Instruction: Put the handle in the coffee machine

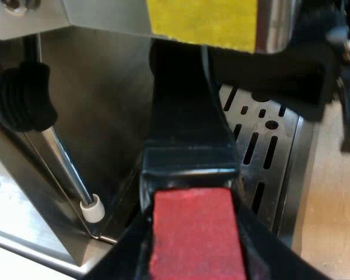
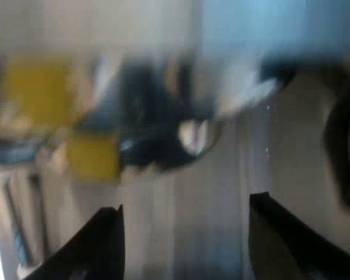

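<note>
Shapes beyond the right gripper [image 2: 186,245] are hard to make out: yellow patches, a dark lump and a pale blue area. Its jaws stand spread with nothing between them. In the left wrist view the handle's [image 1: 189,134] far end runs into shadow under the machine's [image 1: 99,87] head. The metal basket is hidden there, so I cannot tell whether it is seated. A dark shape beside the tray [image 1: 268,157] is cut off. The slotted steel tray sits on a pale tan table [image 1: 332,221]. A wand [image 1: 64,169] with a white tip hangs by the steel front, below a yellow label [image 1: 201,20]. The handle is black and ends in a red block [image 1: 195,233], which the left gripper [image 1: 192,256] pinches over the tray.
</note>
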